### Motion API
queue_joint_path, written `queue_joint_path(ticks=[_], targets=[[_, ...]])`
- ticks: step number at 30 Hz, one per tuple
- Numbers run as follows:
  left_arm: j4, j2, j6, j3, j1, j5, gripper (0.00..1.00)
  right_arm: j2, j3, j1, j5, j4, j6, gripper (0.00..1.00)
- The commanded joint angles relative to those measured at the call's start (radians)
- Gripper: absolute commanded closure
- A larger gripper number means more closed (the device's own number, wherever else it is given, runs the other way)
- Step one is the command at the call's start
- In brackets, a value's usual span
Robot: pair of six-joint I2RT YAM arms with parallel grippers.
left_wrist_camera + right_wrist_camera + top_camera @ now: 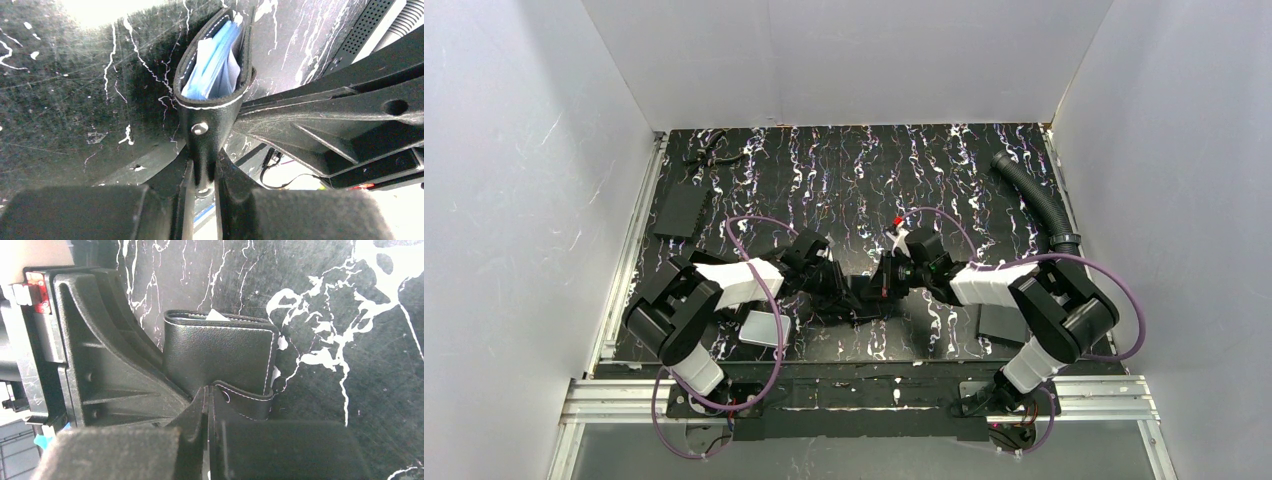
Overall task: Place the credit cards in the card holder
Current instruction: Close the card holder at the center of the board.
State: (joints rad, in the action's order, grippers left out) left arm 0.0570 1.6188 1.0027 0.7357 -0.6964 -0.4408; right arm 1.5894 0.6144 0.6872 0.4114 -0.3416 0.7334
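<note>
The black card holder (864, 296) is held off the table between both grippers at the middle. My left gripper (205, 167) is shut on its snap tab (200, 129); above the tab the holder (212, 107) gapes, showing bluish clear pockets (215, 65). My right gripper (207, 397) is shut on a stitched flap of the holder (220, 352), and a pale corner (216, 315) peeks from the holder's top edge. One light grey credit card (762, 328) lies flat on the table beside the left arm. In the top view my left gripper (842, 290) and right gripper (886, 285) face each other.
A darker grey flat rectangle (1001, 322) lies by the right arm. A black plate (681, 210) and a black tool (709, 155) sit at the back left. A corrugated hose (1034, 195) curves at the back right. White walls enclose the marbled table (844, 170).
</note>
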Motion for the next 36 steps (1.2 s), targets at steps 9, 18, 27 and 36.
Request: queue_joint_path(ticks=[9,18,27,36], targets=[[0.019,0.059,-0.074,-0.008,-0.021,-0.045,1.0,-0.177,0.224,0.011,-0.192,0.472,-0.242,0.74],[0.027,0.073,-0.072,-0.017,-0.021,-0.048,1.0,-0.209,0.103,-0.027,-0.055,0.34,-0.158,0.66],[0.11,0.132,-0.043,-0.036,-0.021,-0.111,1.0,-0.159,-0.048,-0.069,0.083,0.08,-0.125,0.99],[0.136,0.149,-0.033,-0.056,-0.022,-0.109,1.0,-0.092,-0.179,-0.153,0.23,-0.218,-0.032,0.99]])
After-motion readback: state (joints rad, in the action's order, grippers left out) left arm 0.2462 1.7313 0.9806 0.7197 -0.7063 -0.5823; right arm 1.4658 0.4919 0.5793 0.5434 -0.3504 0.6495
